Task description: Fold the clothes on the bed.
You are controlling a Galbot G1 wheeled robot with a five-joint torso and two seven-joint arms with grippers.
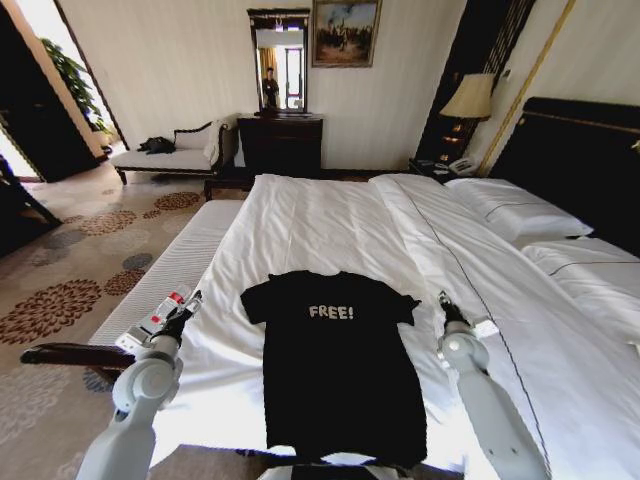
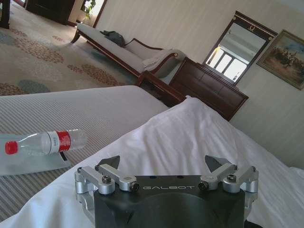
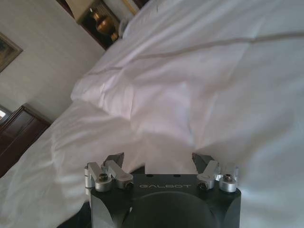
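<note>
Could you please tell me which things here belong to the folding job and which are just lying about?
Job: black T-shirt, spread flat on the bed; left gripper and right gripper, open either side of it.

Lying about: water bottle on the bench; chaise; lamp.

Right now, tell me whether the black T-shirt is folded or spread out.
Spread out. The T-shirt lies flat on the bed, both sleeves out, its "FREE!" lettering fully showing, with no fold visible in it.
</note>
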